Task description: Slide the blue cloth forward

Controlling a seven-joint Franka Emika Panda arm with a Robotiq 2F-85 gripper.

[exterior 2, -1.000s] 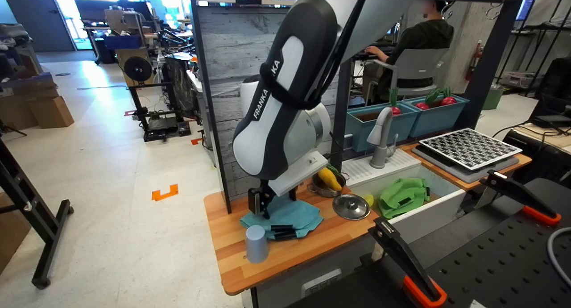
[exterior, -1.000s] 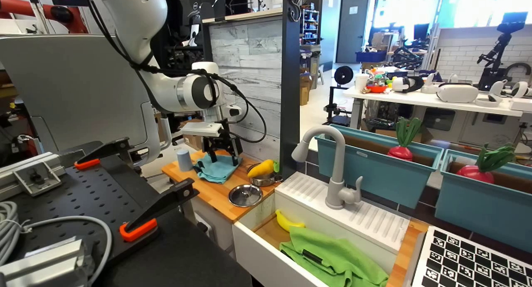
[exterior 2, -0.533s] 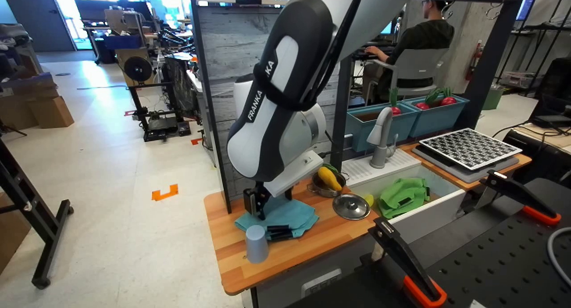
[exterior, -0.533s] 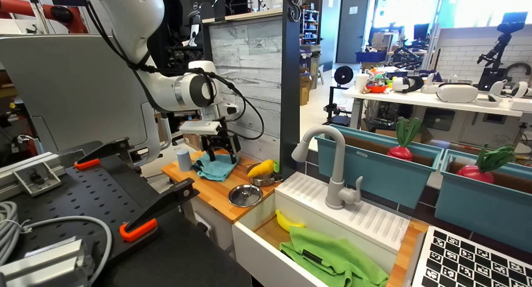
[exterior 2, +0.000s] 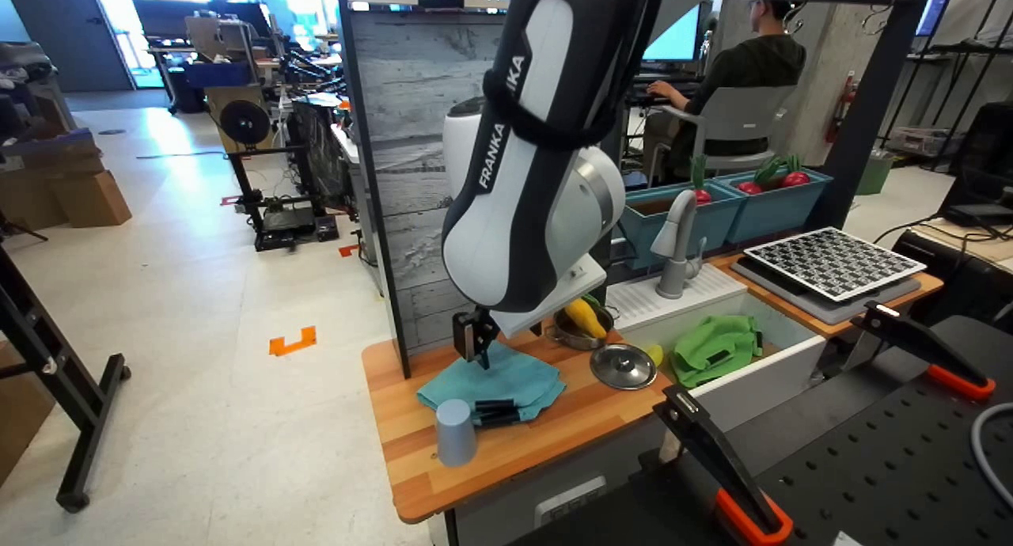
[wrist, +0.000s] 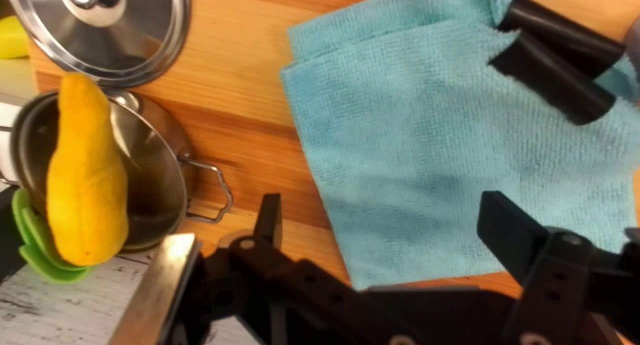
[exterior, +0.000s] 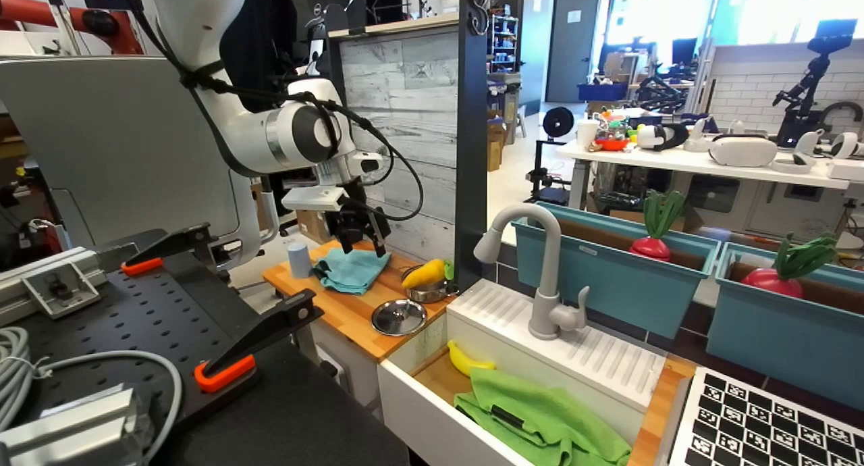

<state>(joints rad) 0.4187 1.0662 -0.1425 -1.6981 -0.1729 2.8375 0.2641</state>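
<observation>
Pincer (exterior: 363, 252) higher — cloth (wrist: 415, 140) weave, wrist view only

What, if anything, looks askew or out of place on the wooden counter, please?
Only small things: the yellow object juts past the rim of the pot, with the lid lying beside it, and the blue cloth is folded unevenly, its layers' edges not lined up. I see nothing spilled or damaged.

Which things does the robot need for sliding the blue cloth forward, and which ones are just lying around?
Part of the job:
blue cloth, on the wooden top
gripper, open, above the cloth

Just lying about:
grey-blue cup, beside the cloth
metal lid
metal pot, with a yellow squash-shaped thing
green cloth, in the sink
yellow banana, in the sink
</observation>
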